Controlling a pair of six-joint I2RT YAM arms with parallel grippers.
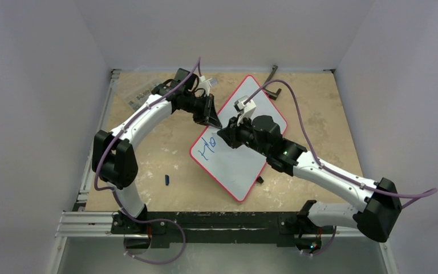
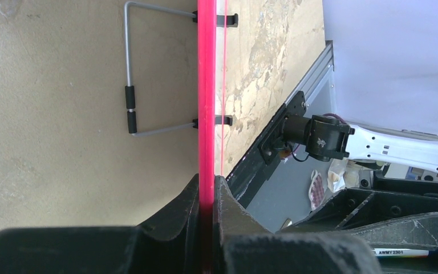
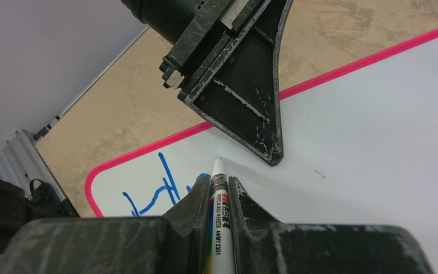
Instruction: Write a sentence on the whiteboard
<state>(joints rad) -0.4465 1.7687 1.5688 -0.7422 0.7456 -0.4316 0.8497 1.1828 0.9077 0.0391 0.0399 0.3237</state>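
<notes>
marker (image 3: 218,191) barrel cut off, sentence (image 3: 168,180) partly hidden

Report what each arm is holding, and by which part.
Left fingers pinch the whiteboard by its red rim, at an edge. Right fingers grip a marker by its barrel, tip sticking out.

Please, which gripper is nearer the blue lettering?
Right. The right gripper, holding a marker, sits at the lettering; the left gripper clamps the whiteboard rim beyond it.
</notes>
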